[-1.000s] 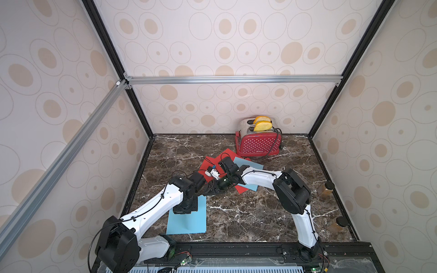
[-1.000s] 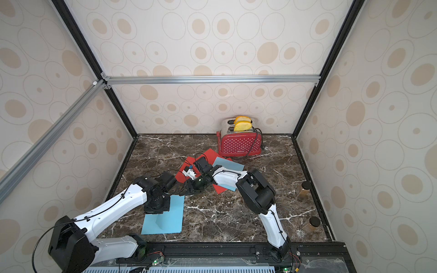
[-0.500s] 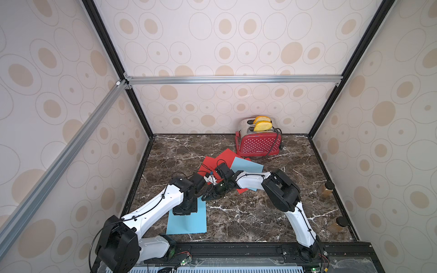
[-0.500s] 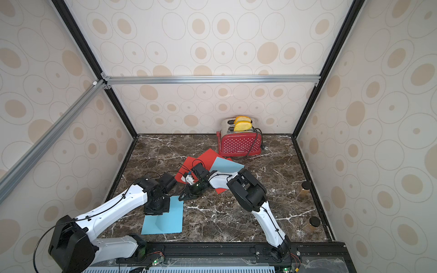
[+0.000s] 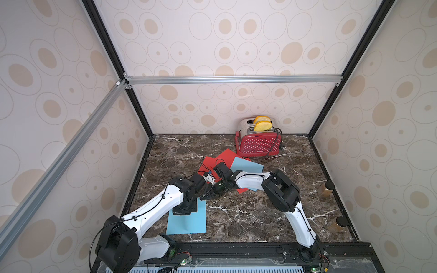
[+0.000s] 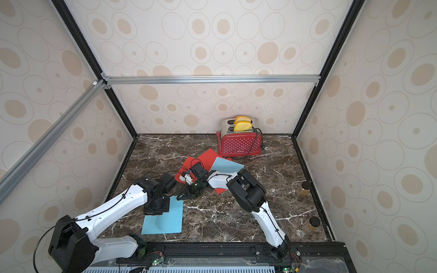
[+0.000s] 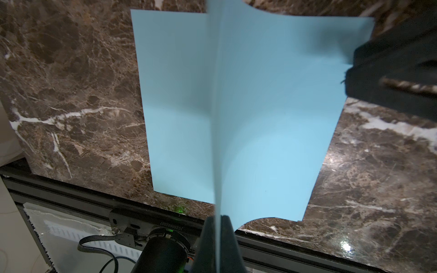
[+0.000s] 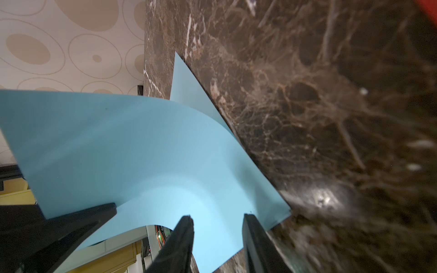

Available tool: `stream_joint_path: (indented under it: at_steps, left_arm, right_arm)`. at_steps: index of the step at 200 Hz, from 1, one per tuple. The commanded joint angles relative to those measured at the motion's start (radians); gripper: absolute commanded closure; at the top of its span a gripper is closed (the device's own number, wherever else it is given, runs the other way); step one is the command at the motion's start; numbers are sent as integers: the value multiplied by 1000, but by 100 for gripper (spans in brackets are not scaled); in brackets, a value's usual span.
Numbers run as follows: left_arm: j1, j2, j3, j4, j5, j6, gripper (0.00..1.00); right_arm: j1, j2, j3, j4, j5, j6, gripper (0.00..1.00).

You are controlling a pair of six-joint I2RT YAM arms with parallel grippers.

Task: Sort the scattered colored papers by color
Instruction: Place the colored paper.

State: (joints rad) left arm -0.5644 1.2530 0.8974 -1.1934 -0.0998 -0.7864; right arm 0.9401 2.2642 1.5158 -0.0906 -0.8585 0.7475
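A light blue paper lies at the front left of the marble table. My left gripper points down over the paper's far end. It is shut on the edge of a light blue sheet, which curves up off the flat blue paper. My right gripper hovers low over the far right corner of that blue paper, open and gripping nothing. Behind it lie overlapping red papers with another blue paper on top.
A red white-dotted toaster with yellow toast stands at the back, just behind the paper pile. Two brown jars stand along the right wall. The black front rail runs close to the blue paper's near edge.
My right gripper has swung from over the red papers forward and left to the blue paper's corner, and its jaws have narrowed. The left gripper has stayed shut on its sheet.
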Motion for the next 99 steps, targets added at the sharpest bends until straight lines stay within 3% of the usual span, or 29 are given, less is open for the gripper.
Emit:
stream_joint_path:
  at_steps: [1,99]
  left_arm:
    - [5,-17,-2,-36,-18,-20,100]
    - [5,-4,1,-43,-31,-28,100]
  right_arm:
    - [16,32,30,-27,1,-16,60]
    - [16,41,9,-44,7,-17,59]
